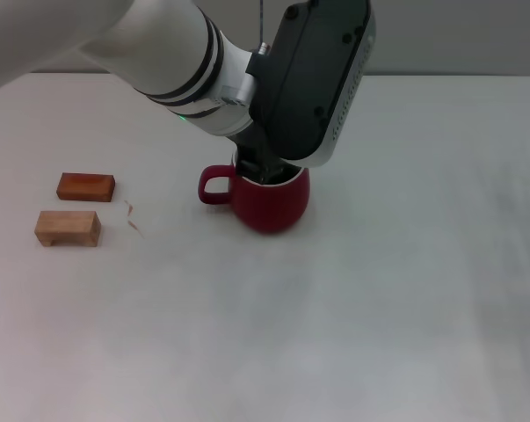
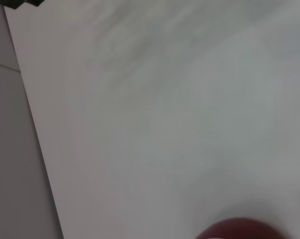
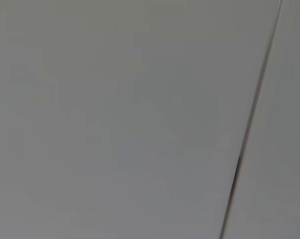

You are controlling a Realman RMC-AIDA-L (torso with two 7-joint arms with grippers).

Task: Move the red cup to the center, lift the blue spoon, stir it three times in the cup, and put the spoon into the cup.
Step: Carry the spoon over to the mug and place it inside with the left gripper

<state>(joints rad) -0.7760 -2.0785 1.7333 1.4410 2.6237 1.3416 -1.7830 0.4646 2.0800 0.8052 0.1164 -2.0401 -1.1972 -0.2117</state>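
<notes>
One red cup (image 1: pixel 272 204) is seen upright near the middle of the white table (image 1: pixel 379 290), its loop handle turned toward the robot's left. The left gripper (image 1: pixel 263 171) is lowered into its mouth, so the contents are hidden, and its finger state cannot be told. Two wooden blocks (image 1: pixel 86 186) are counted close together, left.

The cup (image 1: pixel 272 204) looks like glossy red ceramic. At nine o'clock of it lie two wooden blocks, one reddish (image 1: pixel 86 186) with a sheen, one pale (image 1: pixel 68 228) and matt. The table (image 1: pixel 379 308) is smooth, matt white.
</notes>
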